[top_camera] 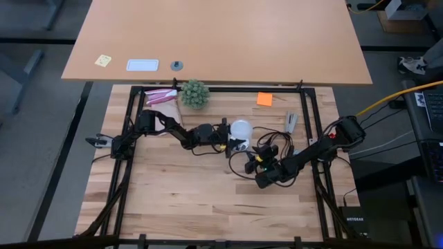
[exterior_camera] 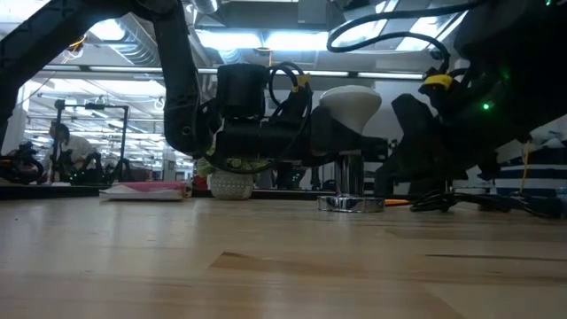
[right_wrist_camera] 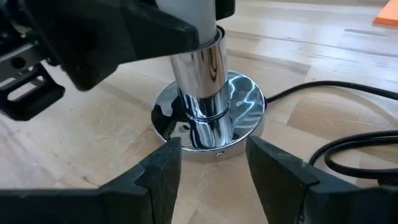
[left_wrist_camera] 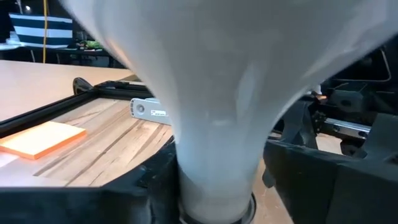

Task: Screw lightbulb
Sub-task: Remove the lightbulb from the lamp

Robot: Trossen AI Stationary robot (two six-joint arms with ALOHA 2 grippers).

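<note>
Near mid-table, between the two arms, you have the small white frosted lightbulb [top_camera: 241, 128] standing dome up, its narrow neck dropping into the shiny chrome socket with its round mirror-bright base disc [right_wrist_camera: 208, 118]. Long axis: vertical, plumb over the socket barrel so far as the low view shows.

Left gripper [top_camera: 234, 140]: reaches in level from the bulb's left, black fingers [left_wrist_camera: 311, 174] flanking the bulb's tapered neck just above the socket. Left wrist view fills with white glass; neck sits between the fingers. You cannot tell whether they pinch the neck or stand just clear of it.

Right gripper [right_wrist_camera: 211, 171]: raised off the table, jaws apart, both fingertips short of the lamp and above the level of the chrome base disc, nothing held. It lies on the bulb's right-front side.

Black cord [right_wrist_camera: 348, 152] trails off the base across the pale wooden tabletop [top_camera: 208, 200].

Judgement: left arm is the nearer for turning; any twist must run about that upright axis. Right could move in to steady the base.
</note>
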